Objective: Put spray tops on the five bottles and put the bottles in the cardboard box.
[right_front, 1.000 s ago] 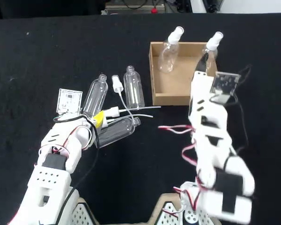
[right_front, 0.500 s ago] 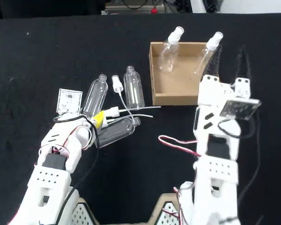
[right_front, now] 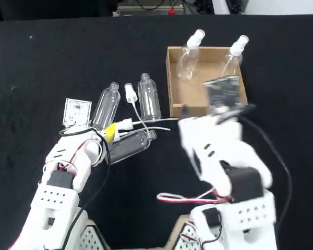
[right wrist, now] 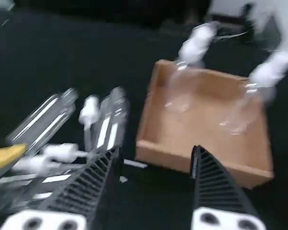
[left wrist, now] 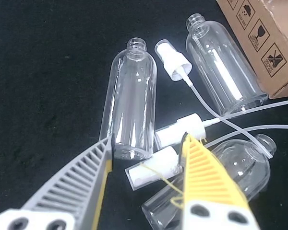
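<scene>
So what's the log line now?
box: two capped bottles | table: three uncapped bottles, three loose tops | left gripper: open | right gripper: open

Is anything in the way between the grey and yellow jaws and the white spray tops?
Nothing visible. The left gripper, jaws open, hangs right over two white plastic spray tops; clear plastic bottles lie beside them, not between.
</scene>
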